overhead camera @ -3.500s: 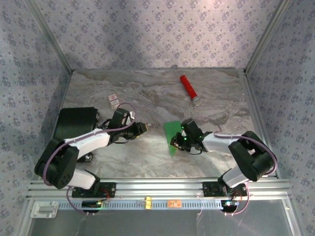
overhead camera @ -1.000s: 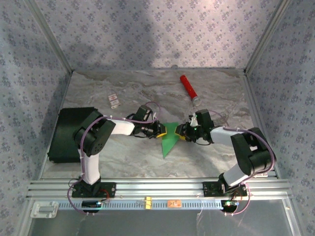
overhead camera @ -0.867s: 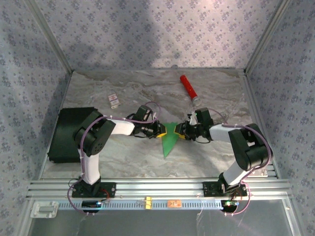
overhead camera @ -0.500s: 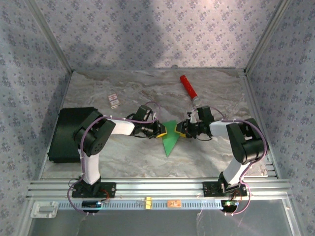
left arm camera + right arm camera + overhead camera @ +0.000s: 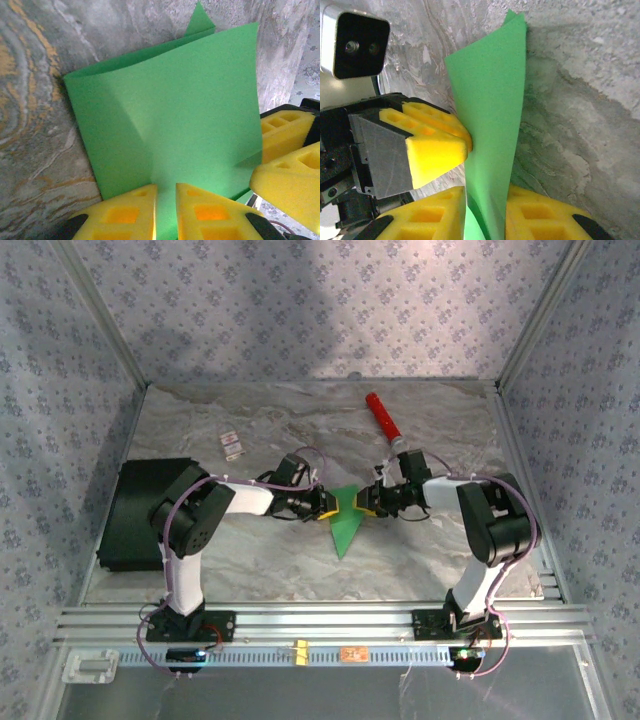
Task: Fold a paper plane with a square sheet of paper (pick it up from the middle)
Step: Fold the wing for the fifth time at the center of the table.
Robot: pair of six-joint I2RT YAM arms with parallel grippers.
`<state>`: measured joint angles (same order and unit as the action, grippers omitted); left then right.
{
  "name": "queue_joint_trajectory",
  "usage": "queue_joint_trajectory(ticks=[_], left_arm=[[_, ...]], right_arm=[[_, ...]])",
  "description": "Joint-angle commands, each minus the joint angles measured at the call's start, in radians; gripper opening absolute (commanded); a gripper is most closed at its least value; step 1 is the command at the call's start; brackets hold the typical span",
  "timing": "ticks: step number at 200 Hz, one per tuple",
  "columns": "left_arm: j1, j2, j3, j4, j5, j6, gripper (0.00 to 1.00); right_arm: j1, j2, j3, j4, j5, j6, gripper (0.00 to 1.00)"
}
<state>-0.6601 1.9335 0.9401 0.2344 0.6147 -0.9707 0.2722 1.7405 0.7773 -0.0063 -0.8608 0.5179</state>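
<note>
The green paper [image 5: 345, 521] sits at the middle of the marble-veined table [image 5: 300, 440], pinched between the two grippers; from above it reads as a narrow triangle whose point aims at the near edge; whether it rests on the stone cannot be told. In the left wrist view it is a smooth, matte, folded sheet with crisp straight edges, a diagonal crease shading its left part and a small pointed flap poking up behind the top edge. The left gripper [image 5: 165, 186] has its ribbed yellow foam fingers nearly together, resting against the sheet's face; the right gripper [image 5: 486, 191] grips the opposite side, the thin layers running up between its pads, with one blunt yellow finger of the left gripper pressing the sheet's far face. A glossy red cylinder [image 5: 382, 418] lies well behind on the table; a flat black box [image 5: 145, 510] lies at the left edge.
</note>
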Motion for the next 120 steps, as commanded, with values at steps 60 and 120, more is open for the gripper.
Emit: queue_joint_trajectory(ticks=[60,120], left_arm=[[0.012,-0.045,0.009,-0.007,-0.015,-0.033,0.26],[-0.008,-0.046,0.021,0.02,0.0,-0.055,0.27]], right_arm=[[0.011,-0.122,-0.164,0.161,0.138,0.255,0.1],[0.121,-0.222,-0.276,0.253,0.348,0.465,0.09]])
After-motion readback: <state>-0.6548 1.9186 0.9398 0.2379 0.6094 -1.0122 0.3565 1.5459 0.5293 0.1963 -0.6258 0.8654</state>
